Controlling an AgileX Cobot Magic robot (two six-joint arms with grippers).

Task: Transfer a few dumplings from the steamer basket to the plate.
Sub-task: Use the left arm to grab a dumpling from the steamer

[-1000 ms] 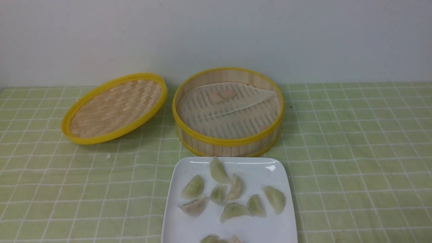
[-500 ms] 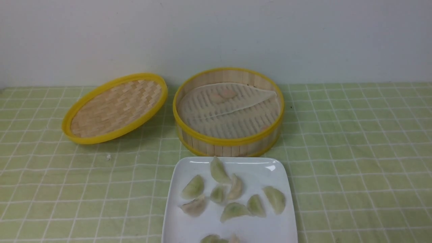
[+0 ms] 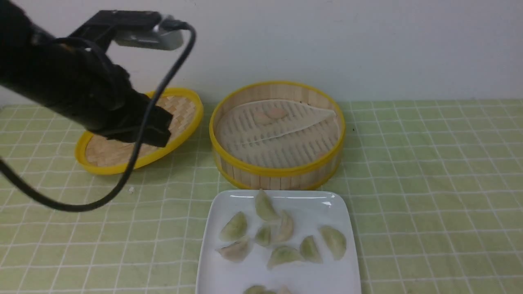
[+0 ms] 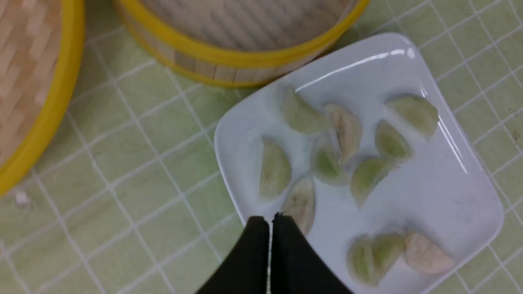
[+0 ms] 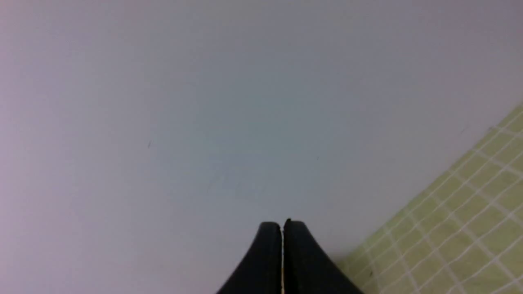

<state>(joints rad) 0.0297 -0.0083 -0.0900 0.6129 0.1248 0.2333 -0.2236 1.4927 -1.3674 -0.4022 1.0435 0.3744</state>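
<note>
1. Where a green cloth with thin white grid lines covers the desk point(image 3: 429, 183), a round steamer basket point(image 3: 278, 173) stands at the back centre. It has upright bamboo slats between glossy yellow rims, and a whitish perforated liner point(image 3: 286, 143) is partly folded over inside.
2. Two pale pink dumplings point(image 3: 269, 115) show as soft, blurred shapes at the basket's far side. Whether they lie on the liner or under its fold cannot be told.
3. Just in front of the basket lies the plate point(image 3: 222, 277), glossy white and square with rounded corners. It carries crescent-shaped, pleated, translucent pieces: mostly pale green pieces point(image 3: 334, 241), a few peach-tinted.
4. To the basket's left lies a shallow woven lid point(image 3: 114, 153) with a yellow rim.
5. The left pincer point(image 4: 270, 220), black and tapered, hangs in the air left of the basket, its jaws pressed together and holding nothing.
6. The right pincer point(image 5: 282, 223) is likewise closed and empty, facing a plain pale wall point(image 5: 163, 122).
</note>
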